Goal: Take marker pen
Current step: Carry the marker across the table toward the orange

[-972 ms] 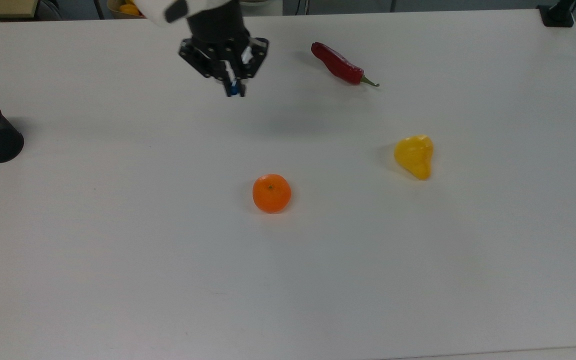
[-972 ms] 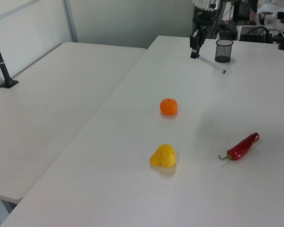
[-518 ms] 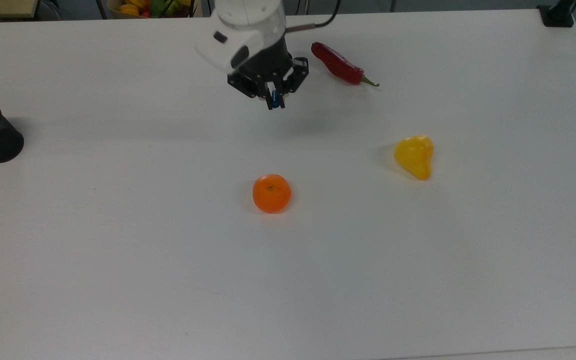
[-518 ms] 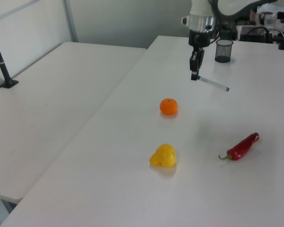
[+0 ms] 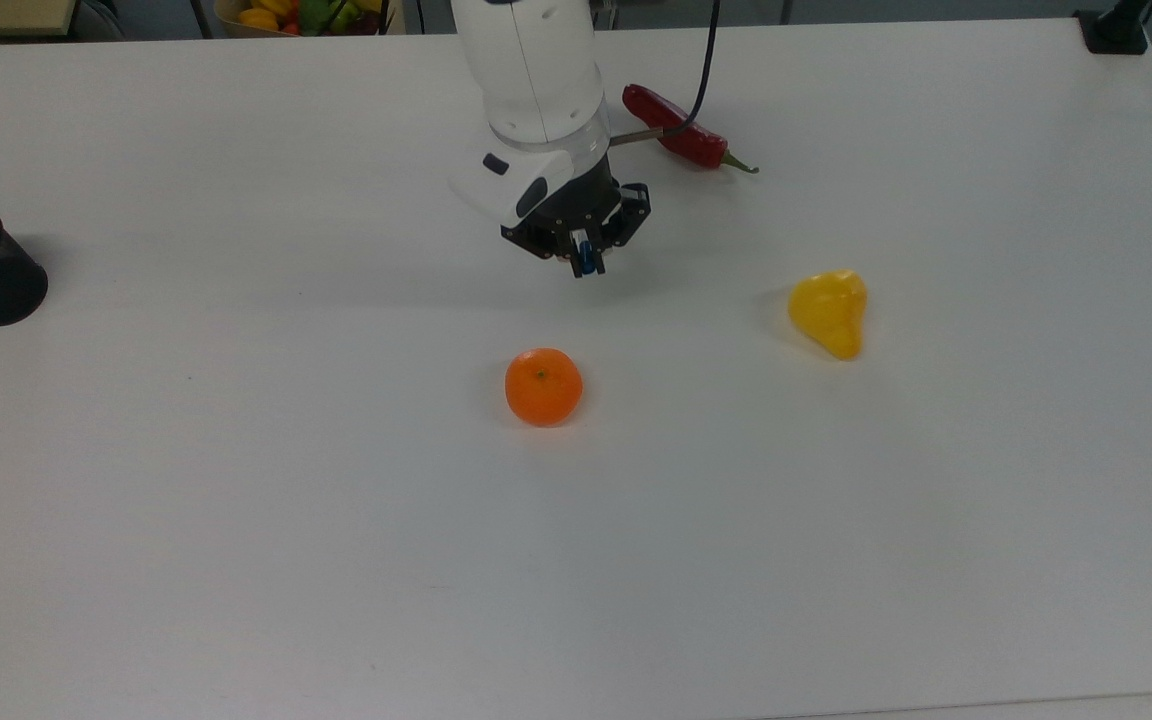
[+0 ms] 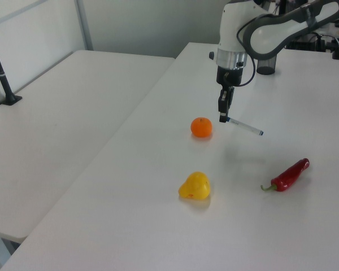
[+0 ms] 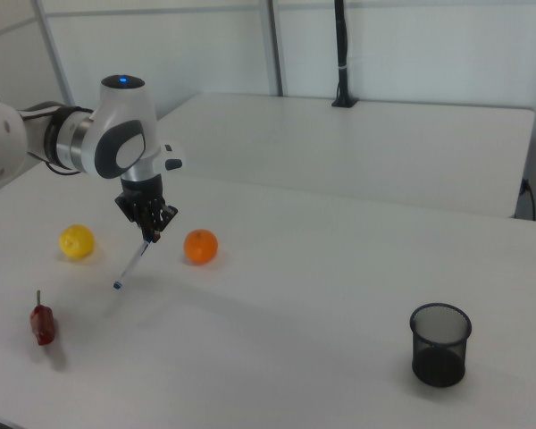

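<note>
Already the marker pen [image 6: 243, 126] is held clamped in the gripper [image 6: 222, 117], aloft; transport step judged underway, steady hold needed.

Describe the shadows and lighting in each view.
Top view: soft, even light; a faint shadow lies on the table below the gripper. Left view: dim shadow beneath the marker pen. Right view: a broad, pale shadow near the chili.

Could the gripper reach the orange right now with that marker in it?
Probably not to grasp it: the gripper is shut on the marker pen. The orange sits close by with bare table around it, so nothing blocks the approach.
</note>
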